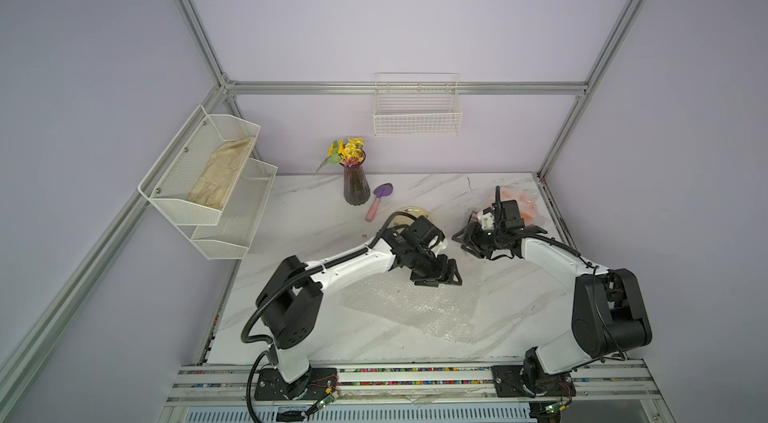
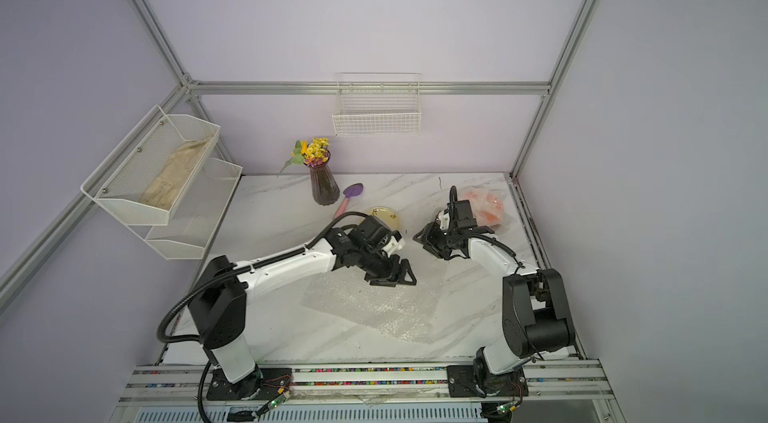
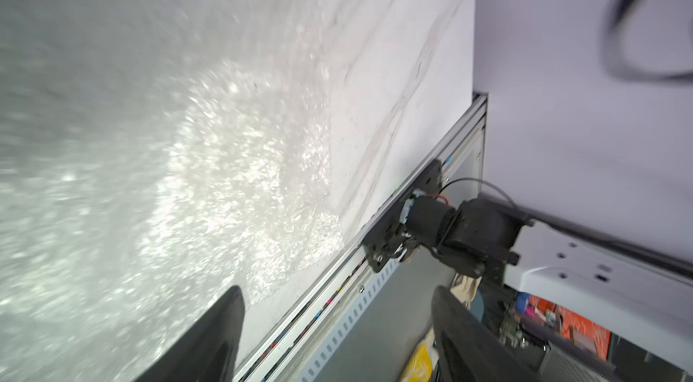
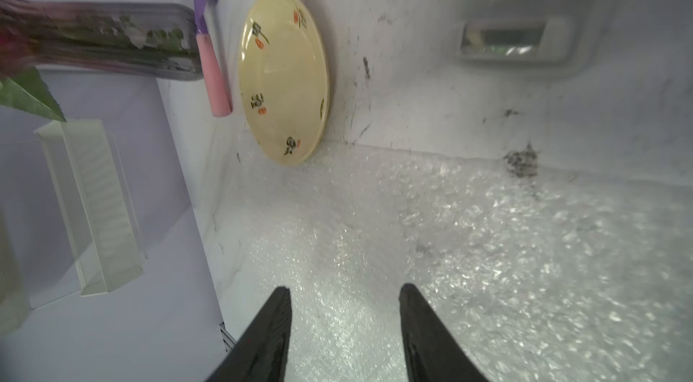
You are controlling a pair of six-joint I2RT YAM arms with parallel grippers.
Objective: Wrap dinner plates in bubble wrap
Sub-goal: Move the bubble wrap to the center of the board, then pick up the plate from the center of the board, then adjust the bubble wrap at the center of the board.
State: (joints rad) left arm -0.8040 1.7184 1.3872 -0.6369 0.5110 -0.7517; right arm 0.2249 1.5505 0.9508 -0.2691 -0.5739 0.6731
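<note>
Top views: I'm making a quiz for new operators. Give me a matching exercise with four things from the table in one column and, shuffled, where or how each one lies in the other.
Things:
1. yellow plate
2. orange plate
3. bubble wrap sheet
4. purple shovel

Place or state:
A. spread flat on the tabletop
B. lying beside the vase
C. unwrapped, face up
D. bundled in clear wrap, far right corner

Pairs: 1-C; 2-D; 3-A; 4-B

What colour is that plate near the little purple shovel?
The plate is pale yellow with small dark and orange rim marks; clearest in the right wrist view.
</note>
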